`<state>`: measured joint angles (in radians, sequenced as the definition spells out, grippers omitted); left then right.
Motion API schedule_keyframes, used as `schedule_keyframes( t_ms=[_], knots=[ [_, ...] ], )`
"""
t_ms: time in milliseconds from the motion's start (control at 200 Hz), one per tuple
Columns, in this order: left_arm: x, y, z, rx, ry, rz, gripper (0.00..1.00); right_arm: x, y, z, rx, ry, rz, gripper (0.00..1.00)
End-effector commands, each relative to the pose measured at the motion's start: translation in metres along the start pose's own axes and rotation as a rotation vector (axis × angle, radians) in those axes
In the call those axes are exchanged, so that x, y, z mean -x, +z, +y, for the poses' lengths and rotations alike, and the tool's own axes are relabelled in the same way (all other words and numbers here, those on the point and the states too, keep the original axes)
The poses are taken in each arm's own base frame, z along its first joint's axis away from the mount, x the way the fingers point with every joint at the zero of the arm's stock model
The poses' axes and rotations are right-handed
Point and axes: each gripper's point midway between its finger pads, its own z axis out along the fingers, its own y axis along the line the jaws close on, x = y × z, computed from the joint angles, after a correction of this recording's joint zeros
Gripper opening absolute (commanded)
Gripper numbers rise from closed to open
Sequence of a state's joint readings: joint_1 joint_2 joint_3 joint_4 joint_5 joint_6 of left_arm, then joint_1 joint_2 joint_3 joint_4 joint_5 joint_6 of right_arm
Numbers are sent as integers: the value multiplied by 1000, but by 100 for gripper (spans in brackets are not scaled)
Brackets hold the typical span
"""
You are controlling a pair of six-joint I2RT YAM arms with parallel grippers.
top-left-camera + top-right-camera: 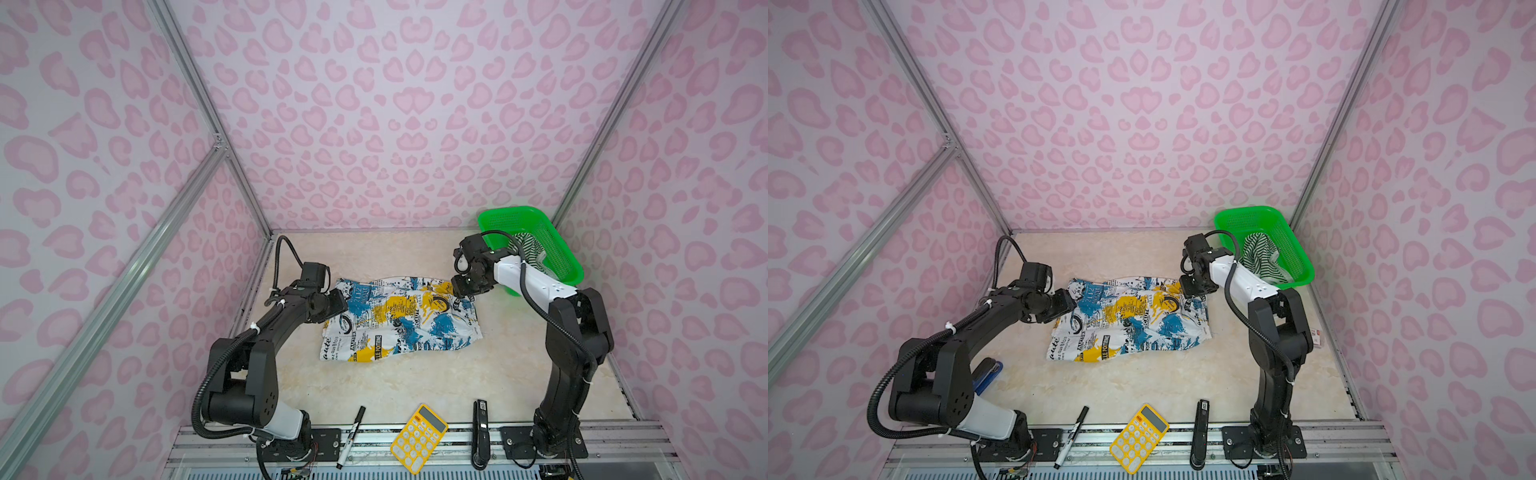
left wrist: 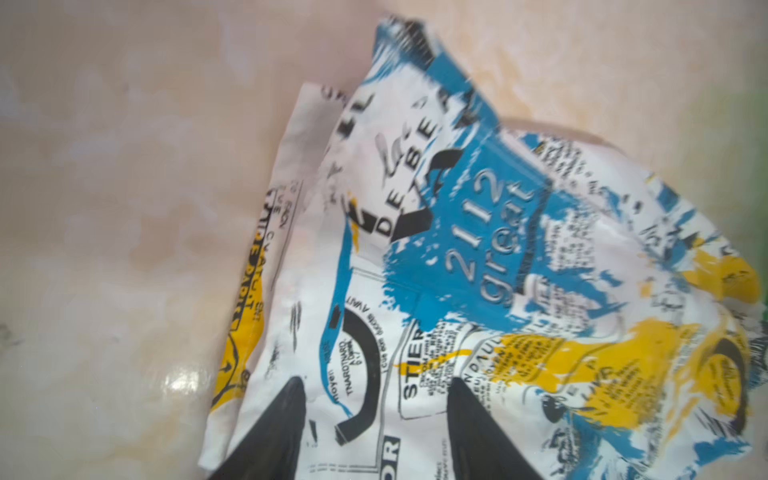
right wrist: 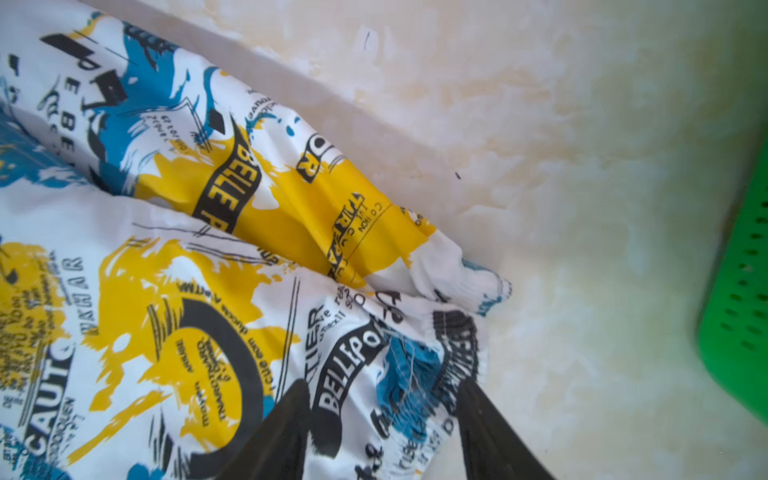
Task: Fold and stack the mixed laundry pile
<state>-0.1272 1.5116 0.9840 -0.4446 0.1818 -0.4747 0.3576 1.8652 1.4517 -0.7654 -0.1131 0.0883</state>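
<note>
The white garment [image 1: 399, 320] [image 1: 1129, 320] with blue, yellow and black print lies folded and wrinkled in the middle of the table. My left gripper [image 1: 338, 305] [image 2: 376, 382] is low over its left edge, open, with the cloth [image 2: 478, 249] lying flat under the spread fingers. At the garment's far right corner my right gripper [image 1: 461, 291] [image 3: 383, 382] is open too, hovering over a bunched corner of the cloth [image 3: 208, 249]. In both top views the dark-green-and-white striped garment [image 1: 528, 245] [image 1: 1260, 255] sits crumpled in the green basket [image 1: 557, 249] [image 1: 1291, 245].
The green basket [image 3: 739, 311] stands tilted at the back right corner, just behind my right arm. Along the front edge lie a black marker [image 1: 351, 436], a yellow calculator [image 1: 419, 438] and a black stapler [image 1: 481, 432]. A blue stapler [image 1: 988, 374] sits beside my left arm.
</note>
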Motion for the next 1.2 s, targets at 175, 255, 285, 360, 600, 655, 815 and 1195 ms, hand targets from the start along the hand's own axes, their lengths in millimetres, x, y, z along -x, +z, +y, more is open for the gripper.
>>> schedule_keyframes(
  t_ms=[175, 255, 285, 360, 600, 655, 815, 1195],
  knots=[
    [18, -4, -83, -160, 338, -9, 60, -53, 15, -14, 74, 158, 46, 62],
    [13, 5, -109, -224, 387, 17, 61, -65, 24, -11, 147, 189, 55, 64],
    [11, 8, -118, -252, 399, 25, 61, -67, 27, -10, 174, 202, 50, 65],
    [4, 14, -137, -324, 405, 47, 57, -71, 34, -7, 238, 231, 49, 65],
    [-51, 33, -172, -485, 461, 175, 46, -79, 54, -6, 307, 285, 74, 65],
    [-63, 40, -178, -491, 474, 200, 44, -79, 56, -6, 315, 293, 77, 65],
    [-82, 74, -188, -451, 460, 247, 40, -81, 62, -3, 352, 323, 84, 62],
    [-84, 138, -145, -192, 352, 256, 32, -80, 58, -7, 345, 342, 75, 59]
  ],
)
